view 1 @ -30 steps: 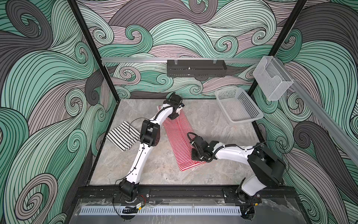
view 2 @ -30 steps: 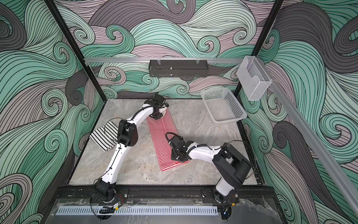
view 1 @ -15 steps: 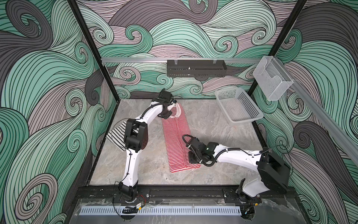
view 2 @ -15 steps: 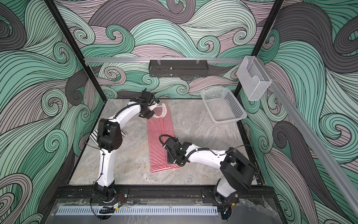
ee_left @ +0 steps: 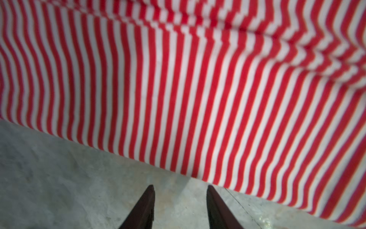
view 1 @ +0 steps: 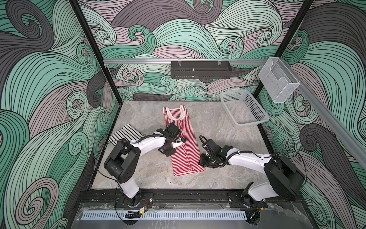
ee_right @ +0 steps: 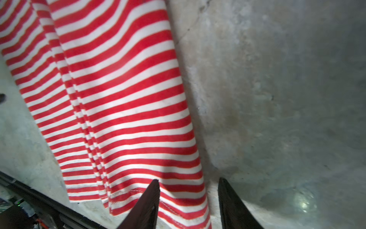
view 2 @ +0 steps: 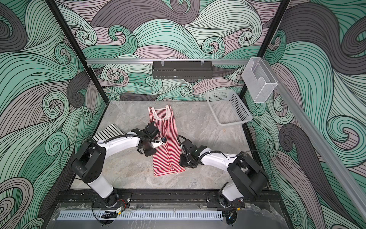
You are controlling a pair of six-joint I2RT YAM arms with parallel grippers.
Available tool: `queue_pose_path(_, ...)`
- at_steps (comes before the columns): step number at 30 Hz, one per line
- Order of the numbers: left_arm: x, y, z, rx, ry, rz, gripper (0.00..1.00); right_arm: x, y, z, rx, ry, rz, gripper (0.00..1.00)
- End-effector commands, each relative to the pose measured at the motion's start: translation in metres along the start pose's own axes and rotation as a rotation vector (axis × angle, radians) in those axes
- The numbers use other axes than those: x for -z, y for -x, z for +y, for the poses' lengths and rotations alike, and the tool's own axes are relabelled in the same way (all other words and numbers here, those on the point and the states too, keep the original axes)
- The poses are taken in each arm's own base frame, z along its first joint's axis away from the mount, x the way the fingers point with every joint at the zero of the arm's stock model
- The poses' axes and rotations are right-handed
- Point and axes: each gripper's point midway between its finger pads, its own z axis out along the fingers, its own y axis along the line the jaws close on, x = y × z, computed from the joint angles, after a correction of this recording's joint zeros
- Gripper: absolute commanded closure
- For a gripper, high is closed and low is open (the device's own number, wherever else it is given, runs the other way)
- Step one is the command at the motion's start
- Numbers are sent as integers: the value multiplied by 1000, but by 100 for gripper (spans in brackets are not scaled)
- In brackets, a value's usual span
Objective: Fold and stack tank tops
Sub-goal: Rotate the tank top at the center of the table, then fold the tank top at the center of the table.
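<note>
The red-and-white tank top (view 1: 186,158) is laid flat mid-table as a long narrow strip, doubled lengthwise, with the neckline at the far end and the hem at the near end, presumably so that a crosswise fold can follow. The left gripper (ee_left: 180,186) is held low beside one long edge, its jaws parted over bare table (ee_left: 59,178) with nothing between them. The right gripper (ee_right: 189,179) is set at the opposite edge near the hem, likewise spread and empty, with one jaw over cloth. The black-and-white tank top (view 1: 126,132) is parked folded at the table's left edge, likely as the stack's base.
</note>
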Motion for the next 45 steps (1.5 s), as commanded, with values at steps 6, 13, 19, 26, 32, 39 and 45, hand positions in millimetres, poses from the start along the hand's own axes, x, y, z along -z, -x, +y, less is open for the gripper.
queue_pose_path(6, 19, 5, -41, -95, -45, -75, 53, -1, -49, -39, -91, -66, 115, 57)
queue_pose_path(13, 17, 14, -67, -157, -80, -81, 53, -2, -47, -38, -96, -53, 97, 57)
queue_pose_path(19, 15, 12, -89, -197, -142, -62, 51, -11, -38, -44, -128, -63, 67, 61)
queue_pose_path(26, 22, 2, -117, -223, -269, -39, 49, -19, -41, -43, -143, -44, 86, 69)
queue_pose_path(32, 21, -3, -127, -250, -288, -14, 49, -12, -38, -38, -125, -34, 77, 95)
queue_pose_path(39, 18, -9, -143, -301, -311, 11, 49, -9, -31, -30, -114, -24, 67, 100)
queue_pose_path(45, 1, -11, -138, -325, -254, 54, 49, -8, -26, -24, -106, -11, 63, 100)
